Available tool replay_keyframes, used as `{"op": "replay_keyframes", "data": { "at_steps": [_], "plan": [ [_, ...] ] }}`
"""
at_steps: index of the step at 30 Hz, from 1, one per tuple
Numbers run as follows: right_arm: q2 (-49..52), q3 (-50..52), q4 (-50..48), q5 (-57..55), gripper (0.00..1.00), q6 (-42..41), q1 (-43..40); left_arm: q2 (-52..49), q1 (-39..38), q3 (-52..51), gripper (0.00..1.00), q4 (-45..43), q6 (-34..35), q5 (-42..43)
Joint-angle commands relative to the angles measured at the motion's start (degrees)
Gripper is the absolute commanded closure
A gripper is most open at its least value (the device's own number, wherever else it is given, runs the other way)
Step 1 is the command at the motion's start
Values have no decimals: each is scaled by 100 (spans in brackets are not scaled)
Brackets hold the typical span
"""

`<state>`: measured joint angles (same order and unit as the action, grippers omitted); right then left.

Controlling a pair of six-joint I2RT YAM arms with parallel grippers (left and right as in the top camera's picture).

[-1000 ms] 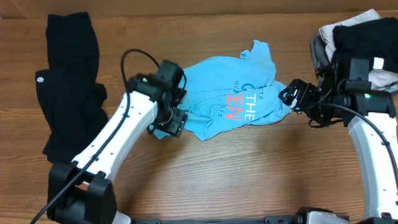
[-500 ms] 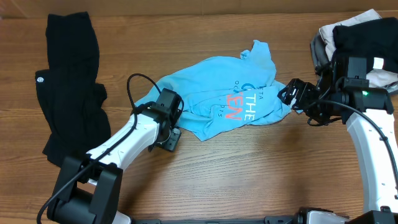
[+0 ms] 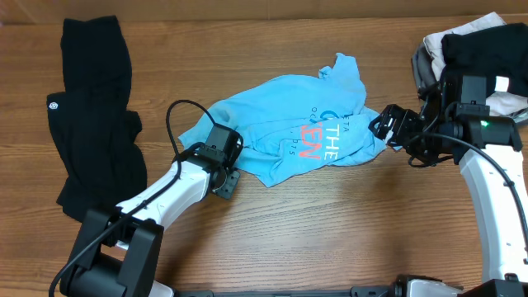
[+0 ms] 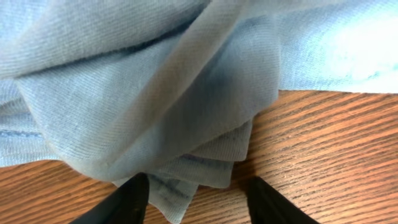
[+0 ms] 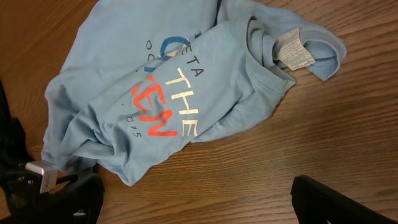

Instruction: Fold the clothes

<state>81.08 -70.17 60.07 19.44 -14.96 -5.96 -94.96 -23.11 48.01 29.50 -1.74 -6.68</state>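
Entry: light blue T-shirt [image 3: 301, 136], crumpled mid-way across the table [image 3: 346, 239], long axis left–right. We list the left gripper [image 4: 198, 193] at its near-left corner, jaws half-spread astride the hem, nothing pinched. The right gripper [image 3: 386, 125] is wide, empty, just beside the shirt's right edge.

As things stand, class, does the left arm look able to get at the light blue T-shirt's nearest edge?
Probably yes. The left fingers stand apart just above the table, the bunched hem of the light blue T-shirt lies partly between them, and nothing else blocks the way.
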Motion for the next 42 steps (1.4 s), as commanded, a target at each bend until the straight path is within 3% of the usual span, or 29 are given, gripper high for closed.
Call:
{"op": "replay_keyframes", "data": {
  "at_steps": [1, 5, 10, 15, 21, 28, 32, 37, 42],
  "plan": [
    [7, -66, 7, -52, 0, 44, 20, -63, 28, -179, 51, 66, -107, -138],
    [7, -66, 13, -52, 0, 44, 20, -63, 28, -208, 56, 214, -107, -131],
    [7, -66, 26, -111, 0, 48, 20, -66, 63, -501, 50, -103, -96, -166],
    [7, -66, 118, -291, 0, 46, 20, -66, 267, -625, 51, -297, 35, -79],
    [7, -66, 138, -291, 0, 46, 20, -74, 400, -645, 64, -302, 66, 142],
    [7, -66, 212, -291, 0, 46, 20, -367, 409, -667, 72, -363, 70, 308],
    [7, -66, 243, -291, 0, 46, 20, -501, 428, -614, 93, -302, 269, 352],
    [7, -66, 238, -289, 0, 42, 20, -498, 542, 0, 96, 636, 345, 354],
    [7, -66, 223, -289, 0, 33, 20, -498, 595, 1414, 96, 2371, 345, 369]
  ]
}}
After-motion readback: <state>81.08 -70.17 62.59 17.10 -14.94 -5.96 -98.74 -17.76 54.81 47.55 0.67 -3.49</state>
